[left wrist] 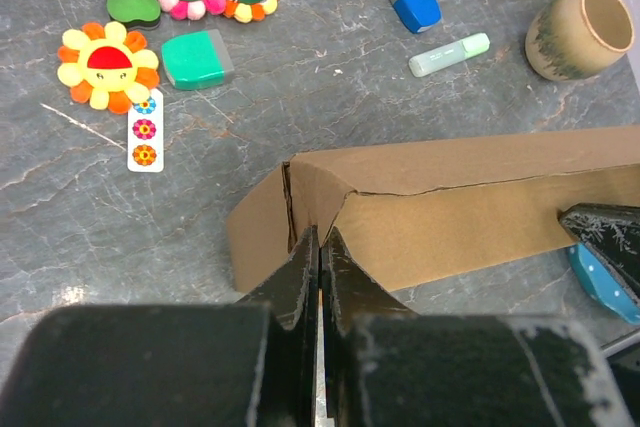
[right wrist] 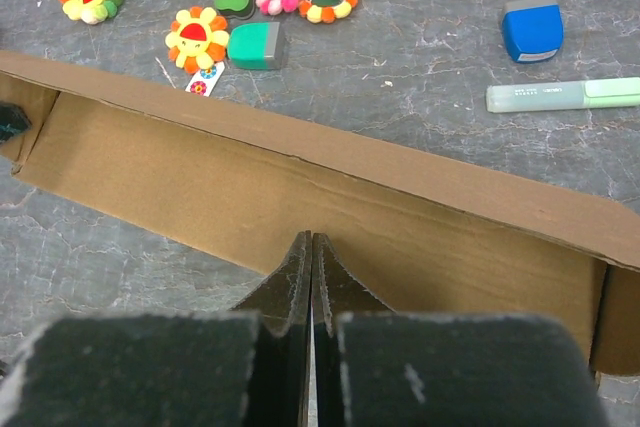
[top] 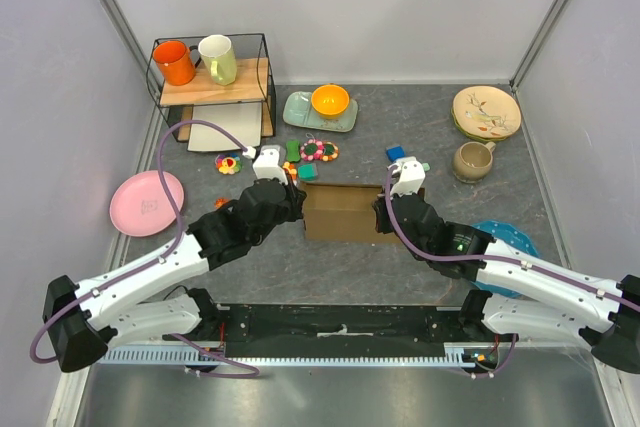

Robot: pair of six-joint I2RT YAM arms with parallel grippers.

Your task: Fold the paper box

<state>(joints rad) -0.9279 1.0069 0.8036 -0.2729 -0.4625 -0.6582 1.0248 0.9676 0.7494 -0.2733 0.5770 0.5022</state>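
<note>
1. Clenched tight, the left pincer (left wrist: pixel 318 239) is pressing its fingertips against the left end of the paper box (left wrist: pixel 450 212), right at the folded corner; whether any cardboard is caught between them cannot be told
2. Squeezed shut as well, the right pincer (right wrist: pixel 311 242) is touching its tips to the brown cardboard just below the long folded wall
3. Between the two arms, the paper box is sitting at the middle of the grey surface (top: pixel 420 277), with its long wall standing up on the far side
4. Just beyond the box, a sunflower toy (left wrist: pixel 108 65), a teal eraser (left wrist: pixel 197 58), a blue block (left wrist: pixel 415 5) and a pale green highlighter (left wrist: pixel 450 54) are lying on the surface
5. Farther out, a pink plate (top: pixel 147 202) is lying at the left, an orange mug (top: pixel 175 62) and a cream mug (top: pixel 218 59) are standing on a wire shelf (top: pixel 215 87), an orange bowl (top: pixel 330 100) is resting on a green tray (top: pixel 300 112), and a brown cup (top: pixel 472 160) is sitting near a patterned plate (top: pixel 486 112)
</note>
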